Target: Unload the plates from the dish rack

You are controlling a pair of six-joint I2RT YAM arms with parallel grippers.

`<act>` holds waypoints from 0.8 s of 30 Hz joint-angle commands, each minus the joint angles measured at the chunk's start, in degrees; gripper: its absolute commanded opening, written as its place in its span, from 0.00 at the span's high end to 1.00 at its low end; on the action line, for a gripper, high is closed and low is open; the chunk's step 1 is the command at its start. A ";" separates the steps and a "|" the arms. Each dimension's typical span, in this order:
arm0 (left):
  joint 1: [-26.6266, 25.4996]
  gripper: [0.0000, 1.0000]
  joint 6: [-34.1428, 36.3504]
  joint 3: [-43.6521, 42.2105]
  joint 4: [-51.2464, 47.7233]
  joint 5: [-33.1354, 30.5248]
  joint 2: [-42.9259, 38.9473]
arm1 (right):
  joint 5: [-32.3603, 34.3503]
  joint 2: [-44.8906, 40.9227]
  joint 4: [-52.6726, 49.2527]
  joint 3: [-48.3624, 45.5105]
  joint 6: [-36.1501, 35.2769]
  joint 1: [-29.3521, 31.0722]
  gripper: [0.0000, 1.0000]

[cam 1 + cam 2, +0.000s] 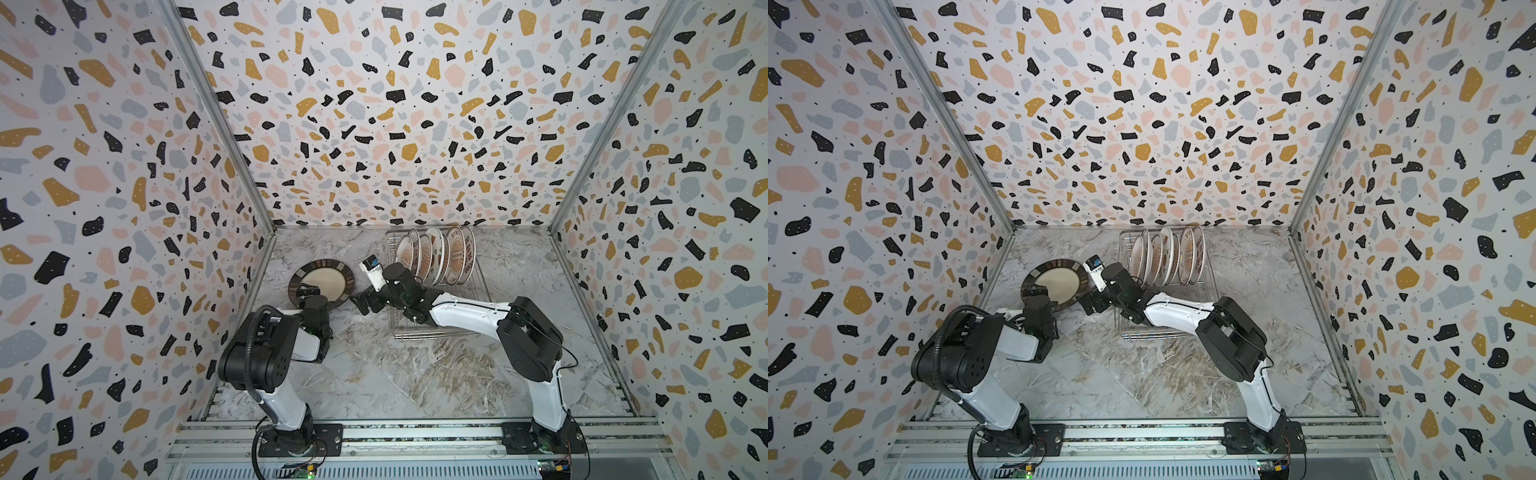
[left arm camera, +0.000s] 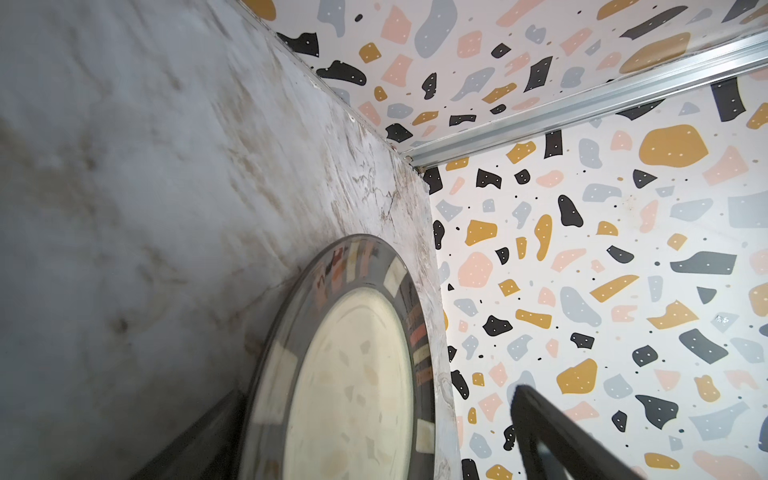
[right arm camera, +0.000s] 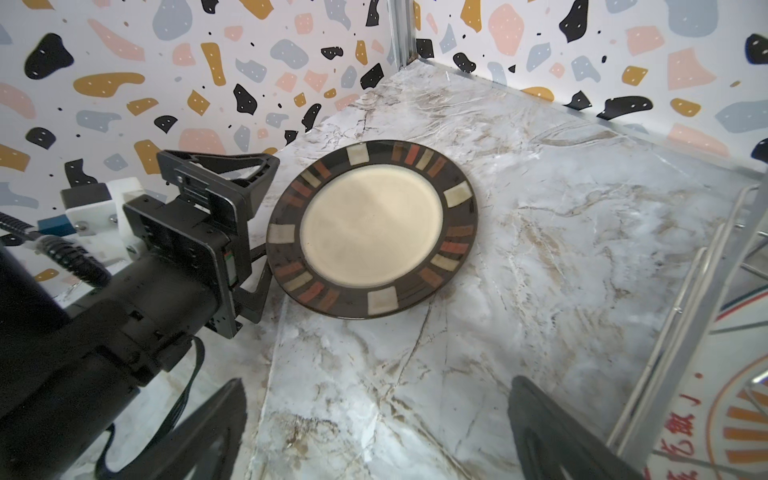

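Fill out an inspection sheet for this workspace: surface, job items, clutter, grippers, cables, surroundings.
Surface: marble-patterned tabletop, no spills seen.
Job's things: dish rack runs toward the back wall, with several sunburst plates standing upright at its far end; dark-rimmed plate lies flat on the table, left of the rack.
Clutter: nothing seen.
Grippers: left gripper open, fingers straddling the dark-rimmed plate's near rim; right gripper open and empty, between that plate and the rack.
Cables: black corrugated hose along the left arm, thin black cable on the right arm; both clear of the plates.
Surroundings: terrazzo-patterned walls on three sides, aluminium rail in front.
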 commanded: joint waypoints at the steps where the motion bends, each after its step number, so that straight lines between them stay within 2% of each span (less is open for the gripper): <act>1: 0.41 0.00 -0.83 -2.14 1.61 1.01 -3.38 | 2.66 -6.32 0.39 -1.94 -0.61 1.36 0.01; 3: 0.41 0.00 -1.02 -3.74 1.75 2.44 -5.43 | 4.04 -8.45 1.45 -3.76 -0.42 1.97 0.01; 6: 0.41 0.00 -1.11 -5.68 -0.08 1.27 -8.97 | 8.86 -12.23 2.30 -6.60 0.28 3.05 0.01; 9: 0.49 0.00 -3.24 -4.86 -9.57 1.06 -12.73 | 11.88 -16.21 3.45 -10.09 1.19 3.77 0.01; 11: 0.59 0.00 -1.07 -3.89 -12.59 2.87 -14.59 | 14.39 -18.72 4.29 -12.41 3.05 3.85 0.01; 16: 0.59 0.00 -1.04 -3.14 -19.51 5.51 -19.73 | 26.65 -26.62 1.80 -17.79 8.48 3.84 0.01; 19: 0.55 0.00 -0.23 -0.66 -27.00 7.71 -22.69 | 30.66 -31.75 -0.04 -20.50 7.06 3.59 0.01; 22: -0.01 0.00 0.34 -0.82 -29.03 8.65 -25.79 | 28.29 -36.10 2.76 -24.81 4.40 0.91 0.01; 24: -0.41 0.00 0.39 -1.78 -28.70 8.87 -27.85 | 25.34 -38.44 4.80 -27.44 6.80 -2.53 0.01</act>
